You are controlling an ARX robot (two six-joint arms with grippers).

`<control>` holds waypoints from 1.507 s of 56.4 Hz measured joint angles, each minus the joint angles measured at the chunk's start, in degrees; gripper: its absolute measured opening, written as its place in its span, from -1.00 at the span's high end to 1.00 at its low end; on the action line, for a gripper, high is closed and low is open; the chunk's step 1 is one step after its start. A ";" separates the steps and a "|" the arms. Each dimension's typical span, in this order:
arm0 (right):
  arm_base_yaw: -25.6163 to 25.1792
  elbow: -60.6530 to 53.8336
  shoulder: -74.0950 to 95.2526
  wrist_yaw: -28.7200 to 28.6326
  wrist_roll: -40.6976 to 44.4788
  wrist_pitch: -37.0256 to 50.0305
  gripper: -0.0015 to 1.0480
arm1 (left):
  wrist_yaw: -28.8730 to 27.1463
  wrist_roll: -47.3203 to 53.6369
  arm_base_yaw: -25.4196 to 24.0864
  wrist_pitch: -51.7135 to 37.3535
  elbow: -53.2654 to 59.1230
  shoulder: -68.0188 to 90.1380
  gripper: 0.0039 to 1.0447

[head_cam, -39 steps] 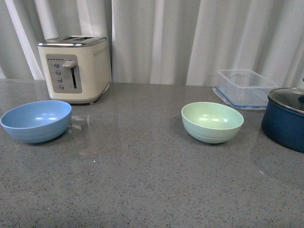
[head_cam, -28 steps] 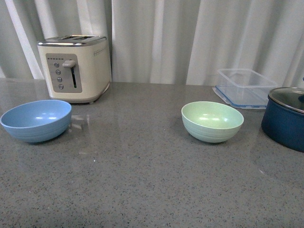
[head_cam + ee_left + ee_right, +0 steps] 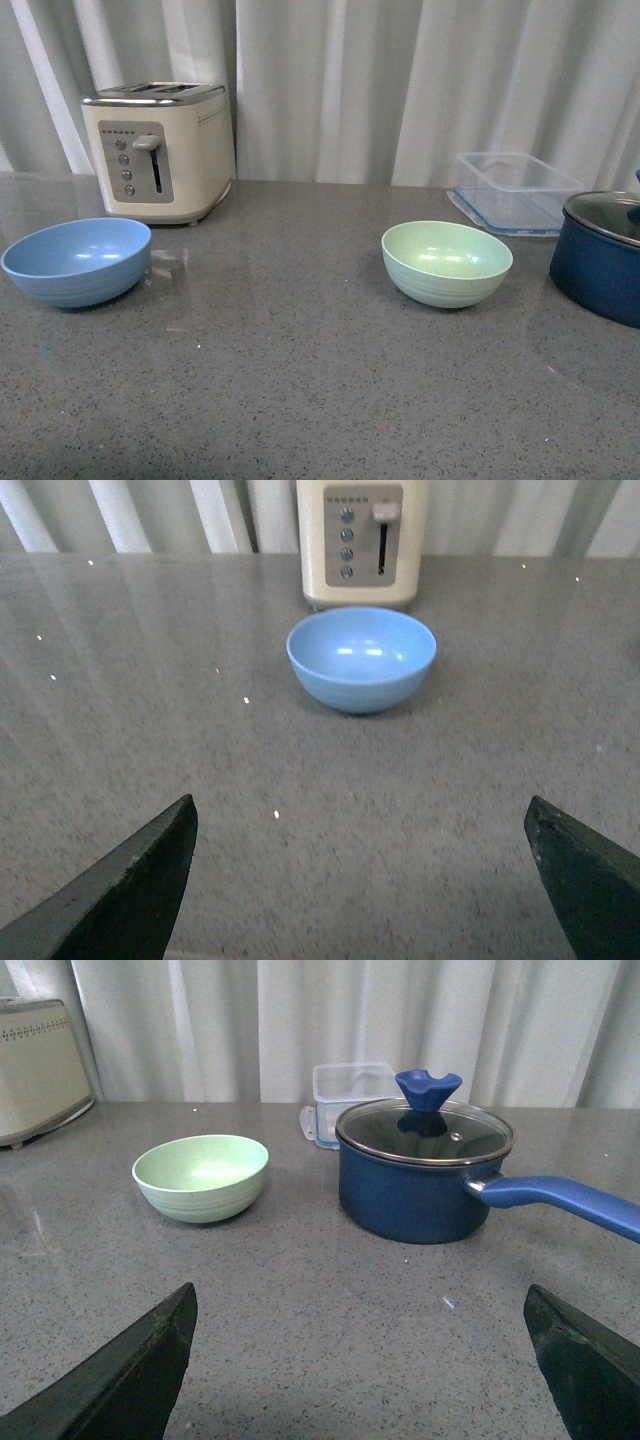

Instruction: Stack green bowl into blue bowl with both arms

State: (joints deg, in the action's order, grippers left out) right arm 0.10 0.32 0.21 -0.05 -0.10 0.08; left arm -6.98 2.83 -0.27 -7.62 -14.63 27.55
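Observation:
The green bowl (image 3: pixel 447 261) stands upright and empty on the grey counter, right of centre; it also shows in the right wrist view (image 3: pixel 200 1177). The blue bowl (image 3: pixel 77 261) stands upright and empty at the left, in front of the toaster; it also shows in the left wrist view (image 3: pixel 361 658). Neither arm shows in the front view. My left gripper (image 3: pixel 360 875) is open and empty, well short of the blue bowl. My right gripper (image 3: pixel 360 1355) is open and empty, well short of the green bowl.
A cream toaster (image 3: pixel 157 150) stands at the back left. A clear plastic container (image 3: pixel 515 190) sits at the back right. A dark navy pot with glass lid and blue handle (image 3: pixel 425 1170) stands right of the green bowl. White curtains hang behind the counter.
The front view has shifted slightly: everything sits a little lower in the picture. Neither bowl has moved on the counter.

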 joint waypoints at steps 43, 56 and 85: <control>0.00 0.00 0.00 -0.02 0.00 0.00 -0.81 | 4.59 -21.27 -9.53 13.73 -51.45 61.07 -0.88; 0.00 0.00 0.00 -0.02 0.00 0.00 -0.81 | 3.02 -22.49 -8.81 16.70 -57.72 70.69 -0.88; 0.00 0.00 0.00 -0.02 0.00 0.00 -0.81 | 1.95 -22.67 -6.67 17.59 -62.01 79.47 -0.56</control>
State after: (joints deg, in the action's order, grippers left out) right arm 0.10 0.32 0.21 -0.08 -0.10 0.08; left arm -5.04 -19.84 -6.94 9.98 -76.64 107.02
